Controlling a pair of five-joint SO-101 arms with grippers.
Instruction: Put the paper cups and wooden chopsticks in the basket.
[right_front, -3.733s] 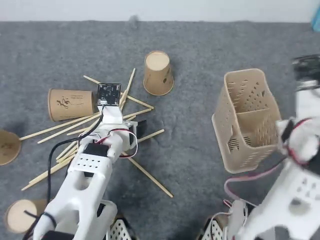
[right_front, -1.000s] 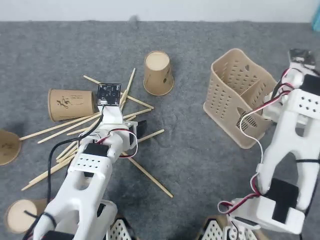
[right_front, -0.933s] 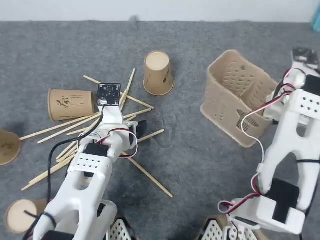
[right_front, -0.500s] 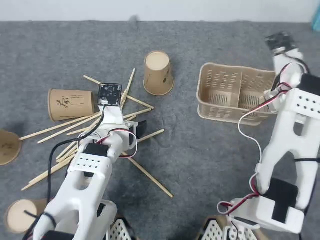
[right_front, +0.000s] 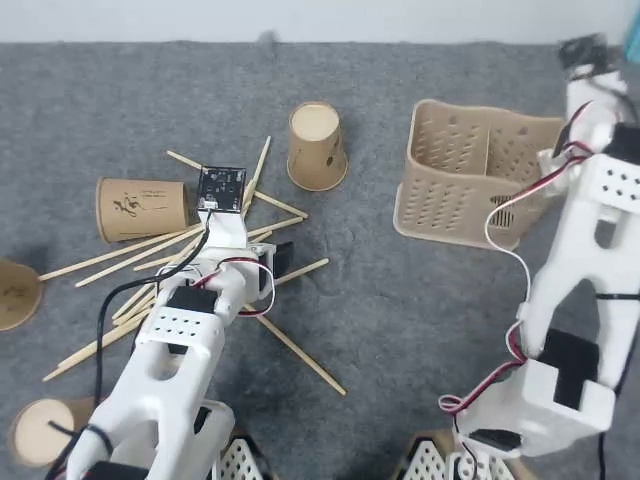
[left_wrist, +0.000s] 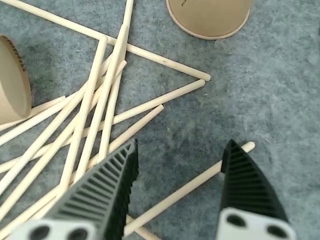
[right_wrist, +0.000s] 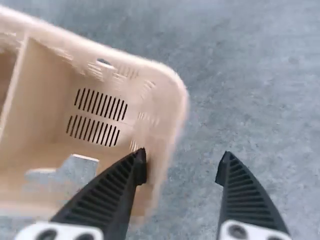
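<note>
The beige slotted basket stands upright at the right, its divided inside facing up. My right gripper is open astride the basket's end wall, one finger inside and one outside. My left gripper is open low over the heap of wooden chopsticks, with one chopstick crossing the gap between its fingers. One paper cup stands mouth down beyond the heap. Another cup lies on its side to the left.
Two more paper cups lie at the left edge and the near left corner. A lone chopstick lies beside the left arm. Grey carpet separates the heap from the basket.
The right arm has swung the basket round and pulled it left and farther back, from leaning at the right to standing upright on the carpet. The left arm has not moved.
</note>
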